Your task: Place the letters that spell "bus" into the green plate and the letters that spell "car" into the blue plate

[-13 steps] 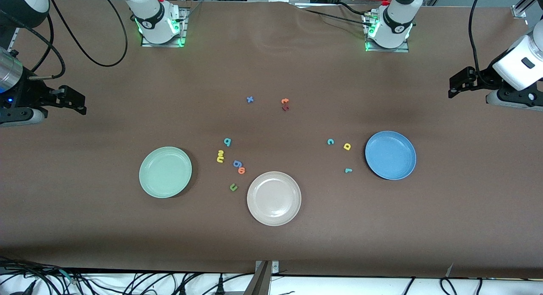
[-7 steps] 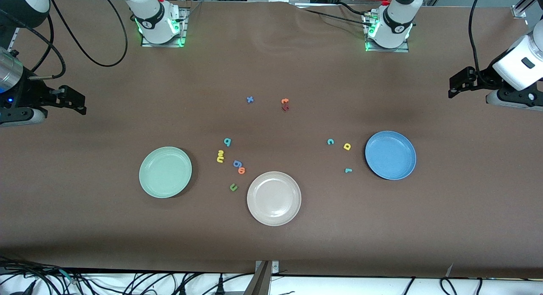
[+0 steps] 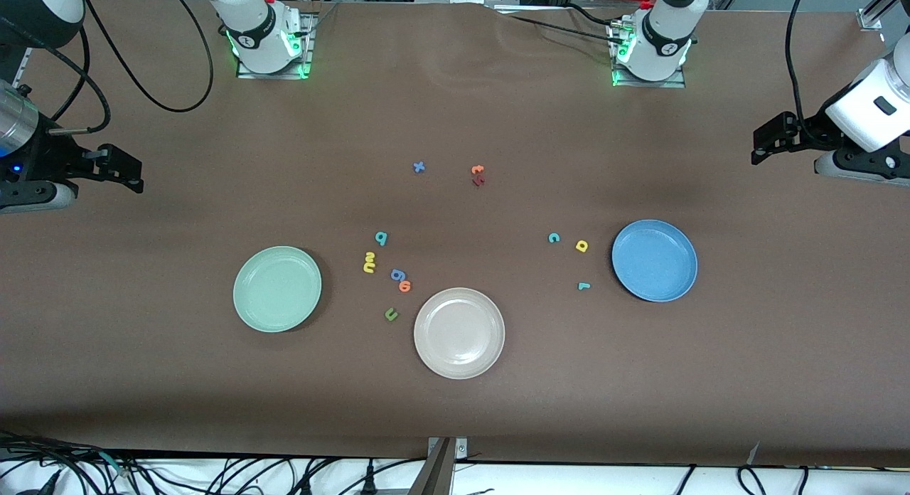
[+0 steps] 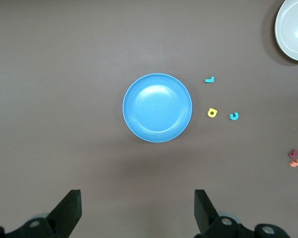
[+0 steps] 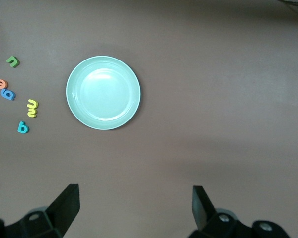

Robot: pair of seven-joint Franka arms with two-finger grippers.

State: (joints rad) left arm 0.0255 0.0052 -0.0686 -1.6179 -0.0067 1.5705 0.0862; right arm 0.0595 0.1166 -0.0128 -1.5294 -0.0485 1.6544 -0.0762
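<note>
Now both arms are waiting, fingers apart, holding nothing. Below the left pincer (image 4: pixel 137 210), the smooth round blue plate (image 4: pixel 157 108) is lying on the matte brown bench (image 3: pixel 455 410), foam c (image 4: pixel 234 116), a (image 4: pixel 212 113) and r (image 4: pixel 209 79) beside it. Under the right pincer (image 5: pixel 134 208), the mint green plate (image 5: pixel 103 92) is sitting empty (b (image 5: pixel 23 128), u (image 5: pixel 32 103), s (image 5: pixel 32 113) just beside).

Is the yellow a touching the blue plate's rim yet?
Apart. In the front view the yellow a lies on the table with bare brown cloth between it and the blue plate; the left wrist view shows the same gap.
</note>
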